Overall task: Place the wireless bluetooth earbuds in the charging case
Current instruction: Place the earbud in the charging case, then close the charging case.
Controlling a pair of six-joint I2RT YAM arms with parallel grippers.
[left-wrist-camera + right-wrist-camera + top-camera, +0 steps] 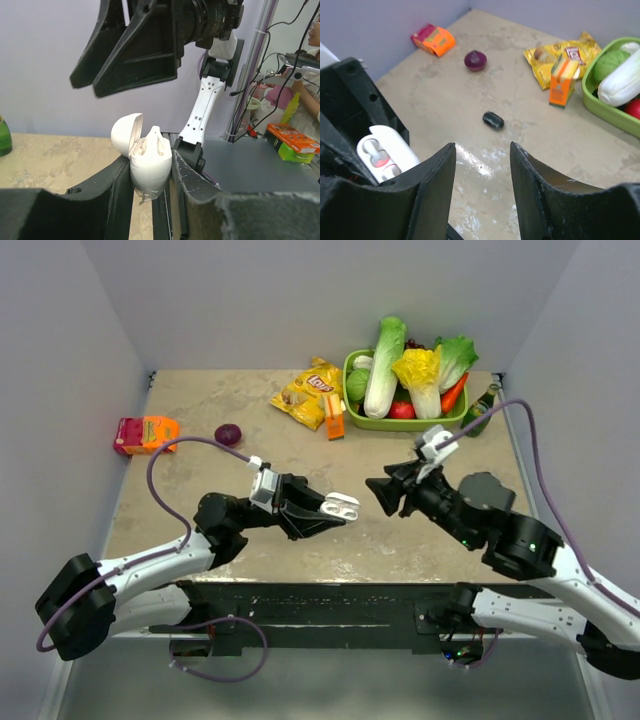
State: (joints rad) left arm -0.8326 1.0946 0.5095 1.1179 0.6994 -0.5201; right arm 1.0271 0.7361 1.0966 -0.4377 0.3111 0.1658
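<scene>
The left tool [150, 159] is clamped across the lower body of the white charging case [150, 172], which gapes open; a white earbud [156, 137] stands proud in its well (not fully seated, I judge); the right tool [481, 150] hangs near, jaws apart and empty; such a bud is likely featherlight, hard and slippery, so pinch its sides gently; a small dark object [493, 120] lies on the desk [545, 140], bud or case I cannot tell.

Open white case [150, 170], earbud [156, 141] inside

Case [387, 150] wells perhaps filled; unclear.
</scene>
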